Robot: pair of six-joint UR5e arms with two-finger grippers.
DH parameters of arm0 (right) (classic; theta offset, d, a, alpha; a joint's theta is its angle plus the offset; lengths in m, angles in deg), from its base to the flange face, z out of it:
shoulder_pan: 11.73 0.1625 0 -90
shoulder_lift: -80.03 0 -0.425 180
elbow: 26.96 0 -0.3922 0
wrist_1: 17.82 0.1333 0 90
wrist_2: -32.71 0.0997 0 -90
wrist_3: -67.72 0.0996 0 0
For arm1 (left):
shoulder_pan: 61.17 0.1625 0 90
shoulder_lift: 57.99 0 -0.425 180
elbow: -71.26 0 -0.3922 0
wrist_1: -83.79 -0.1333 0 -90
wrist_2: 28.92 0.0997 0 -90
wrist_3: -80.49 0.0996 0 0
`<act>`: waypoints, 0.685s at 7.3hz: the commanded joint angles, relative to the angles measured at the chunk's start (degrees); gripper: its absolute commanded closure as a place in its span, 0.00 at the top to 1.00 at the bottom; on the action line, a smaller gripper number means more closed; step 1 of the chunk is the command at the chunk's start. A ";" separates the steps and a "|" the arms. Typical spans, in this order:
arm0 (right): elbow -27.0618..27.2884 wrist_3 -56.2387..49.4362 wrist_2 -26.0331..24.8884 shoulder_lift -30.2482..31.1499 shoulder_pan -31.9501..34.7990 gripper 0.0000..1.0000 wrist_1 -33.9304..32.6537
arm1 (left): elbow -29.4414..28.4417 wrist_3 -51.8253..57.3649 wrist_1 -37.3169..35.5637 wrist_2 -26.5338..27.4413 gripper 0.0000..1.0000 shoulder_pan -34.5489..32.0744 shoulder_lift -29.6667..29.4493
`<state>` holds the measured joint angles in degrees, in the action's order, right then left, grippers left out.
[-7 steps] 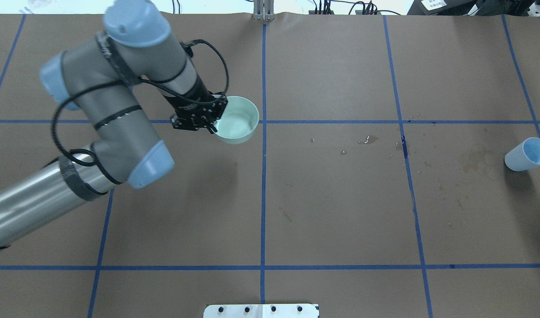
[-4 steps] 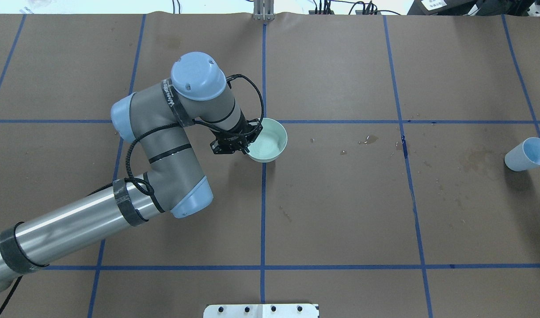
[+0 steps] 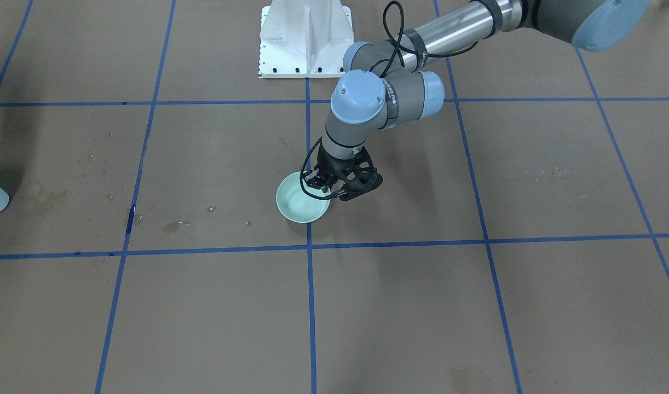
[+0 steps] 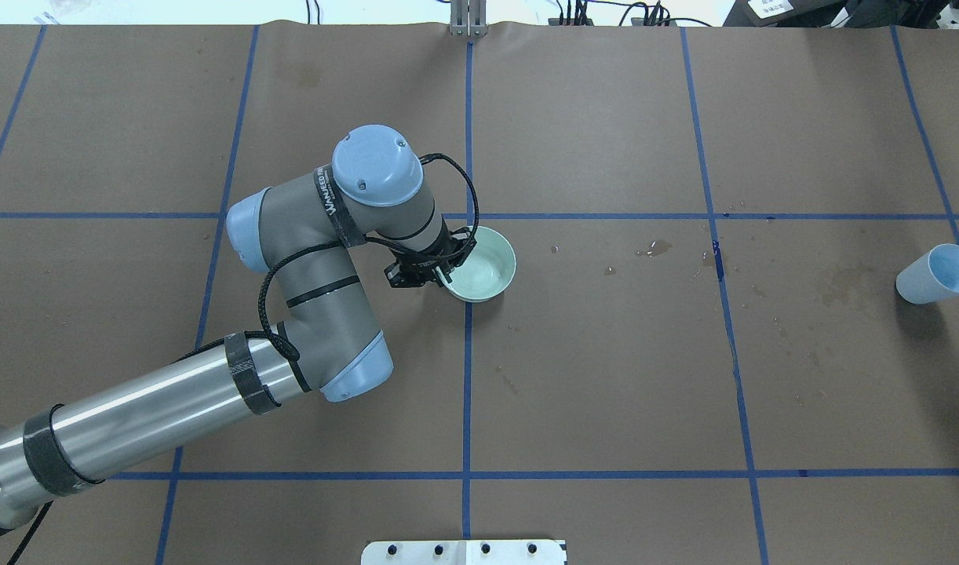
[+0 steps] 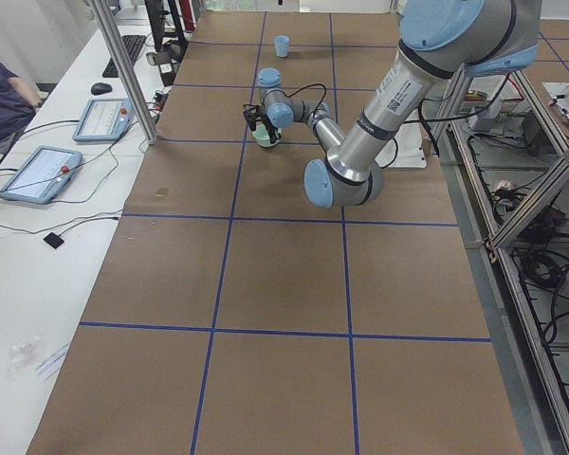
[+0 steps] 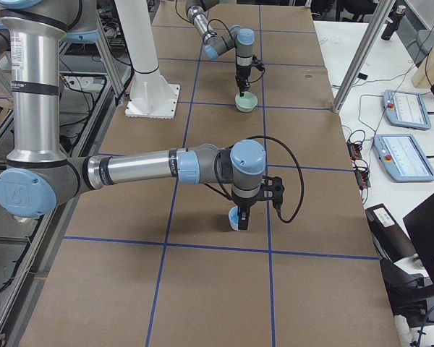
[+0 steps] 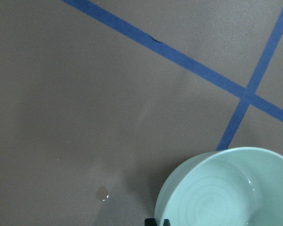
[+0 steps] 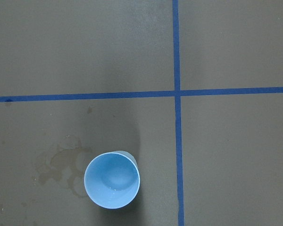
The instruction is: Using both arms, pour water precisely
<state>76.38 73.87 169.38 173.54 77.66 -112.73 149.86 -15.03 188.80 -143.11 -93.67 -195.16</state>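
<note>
Near the table [image 4: 605,392] centre the left arm [image 4: 322,259] clenches its jaws on a green bowl [image 4: 489,271] with faint water [image 7: 247,181] inside; the right arm [image 6: 137,168] hangs over a blue cup [image 8: 112,180], and I cannot tell how its jaws stand.

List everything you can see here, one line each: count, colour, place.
table: one, brown with blue tape grid.
bowl: one, mint green, table centre.
cup: one, light blue, upright, table's right end.
stains: several, dark, between bowl and cup.
base: one, white, robot's table edge.
pendants: two, grey, side bench.
left arm: one, grey with blue caps, at bowl.
right arm: one, same colours, at cup.
left gripper: one, black, clamping bowl rim.
right gripper: one, black, above cup; state unclear.
</note>
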 commanded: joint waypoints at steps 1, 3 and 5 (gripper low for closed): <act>0.02 0.00 -0.09 0.01 0.00 0.99 -0.01 | 0.16 1.12 0.36 0.19 1.00 -0.11 0.24; 0.63 -1.57 -0.96 0.27 -0.18 0.99 -0.01 | 5.57 2.61 -1.99 -1.81 1.00 -3.33 0.50; 7.01 -3.33 -6.30 3.95 -2.97 0.99 0.33 | 16.18 12.39 -17.84 -6.75 1.00 -9.76 3.74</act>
<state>79.84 71.52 166.04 175.45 76.52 -112.67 159.88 -8.80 179.58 -147.86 -100.49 -193.16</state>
